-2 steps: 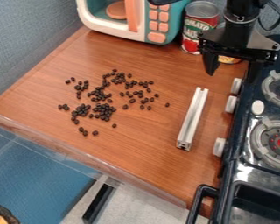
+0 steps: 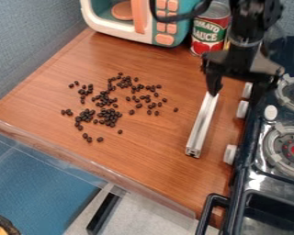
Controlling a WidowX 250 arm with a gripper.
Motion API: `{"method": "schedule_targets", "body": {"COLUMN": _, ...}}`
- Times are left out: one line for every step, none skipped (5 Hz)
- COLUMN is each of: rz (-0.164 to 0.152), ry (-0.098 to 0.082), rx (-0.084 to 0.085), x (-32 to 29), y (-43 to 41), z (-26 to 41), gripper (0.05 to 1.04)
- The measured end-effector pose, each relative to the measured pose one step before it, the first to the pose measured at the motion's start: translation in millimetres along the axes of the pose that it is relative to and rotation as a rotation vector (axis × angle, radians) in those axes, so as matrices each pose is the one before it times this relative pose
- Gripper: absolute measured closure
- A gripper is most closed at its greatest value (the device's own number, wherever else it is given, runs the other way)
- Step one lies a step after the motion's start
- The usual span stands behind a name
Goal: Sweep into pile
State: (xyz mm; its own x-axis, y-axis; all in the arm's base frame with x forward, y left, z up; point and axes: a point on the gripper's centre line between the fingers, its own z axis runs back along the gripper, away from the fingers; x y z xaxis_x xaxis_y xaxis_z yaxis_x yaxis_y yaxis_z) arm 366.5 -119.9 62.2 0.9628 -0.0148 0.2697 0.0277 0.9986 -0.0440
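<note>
Beans (image 2: 105, 98) lie in a messy spread on the left half of the table (image 2: 143, 156), between its left edge and its front edge. In the camera view, not one bean has moved since the last look. Some sit close in small clumps, and a few sit off alone.

The thing that did change is the tool (image 2: 234, 99). It has come lower in the view and a bit to the left. Its two fingers are wide apart, and it has hold of nothing. One finger now hangs right at the far end of the pale metal bar (image 2: 202, 124). I cannot tell if they touch. The bar has not moved. It lies flat near the right edge of the table, by the toy stove (image 2: 260, 181), well apart from most of the beans.

I think the bar is there to push the beans, so this looks like the step of getting ready to pick it up. The sweeping is not begun. Next, the tool may need to go a little left, so the bar fits between its fingers, and then close. If it goes down where it is, one finger could bump the bar and make it slide or roll
</note>
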Motion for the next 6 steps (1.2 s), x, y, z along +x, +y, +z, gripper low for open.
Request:
{"method": "schedule_targets", "body": {"rz": -0.0082, "ry": 0.0163, "rx": 0.0099, "x": -10.42, "y": 5.85, "z": -8.64, "gripper": 0.087}}
{"method": "schedule_targets", "body": {"rz": 0.0103, "ry": 0.0295, "rx": 0.0177, "x": -11.77, "y": 13.98, "z": -9.34, "gripper": 0.087}}
{"method": "schedule_targets", "body": {"rz": -0.0043, "ry": 0.0120, "rx": 0.0122, "x": -8.16, "y": 3.96, "z": -5.87, "gripper": 0.087}}
{"method": "schedule_targets", "body": {"rz": 0.0103, "ry": -0.0040, "rx": -0.0026, "x": 0.35, "y": -0.34, "z": -0.25, "gripper": 0.135}}
{"method": "schedule_targets", "body": {"rz": 0.0113, "ry": -0.0068, "rx": -0.0085, "x": -1.18, "y": -0.80, "z": -2.00, "gripper": 0.433}}
{"method": "schedule_targets", "body": {"rz": 0.0279, "ry": -0.0009, "rx": 0.0045, "x": 0.97, "y": 4.58, "z": -0.42, "gripper": 0.723}}
